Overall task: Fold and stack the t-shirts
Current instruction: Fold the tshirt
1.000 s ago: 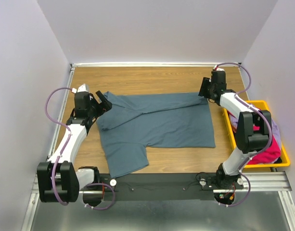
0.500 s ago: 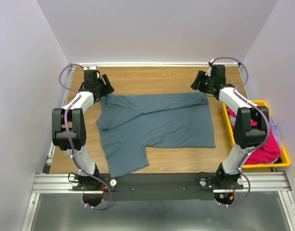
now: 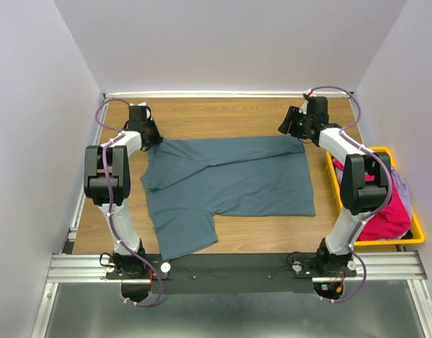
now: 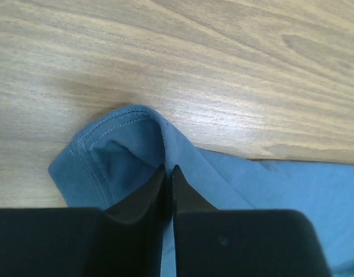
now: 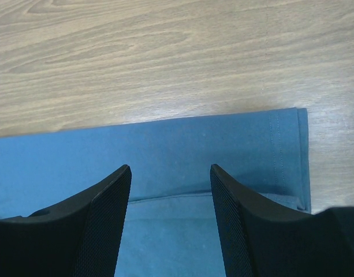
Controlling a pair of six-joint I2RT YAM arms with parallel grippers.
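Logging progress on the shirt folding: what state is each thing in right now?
blue-grey t-shirt: spread on the table, not yet folded up.
left tool: shut on the blue-grey t-shirt's far-left corner.
right tool: open, at the shirt's far-right corner, holding nothing.
pink t-shirt: crumpled in the bin, unfolded.
pale cloth: crumpled beside the pink one.
yellow bin: upright, holding clothes.

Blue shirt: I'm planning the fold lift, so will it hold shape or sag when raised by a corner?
Probably floppy: the shirt lies flat with soft creases, and its corner bunches where the left gripper pinches it. Likely light: the cloth looks thin. Lifted by one corner, it should drape and drag.
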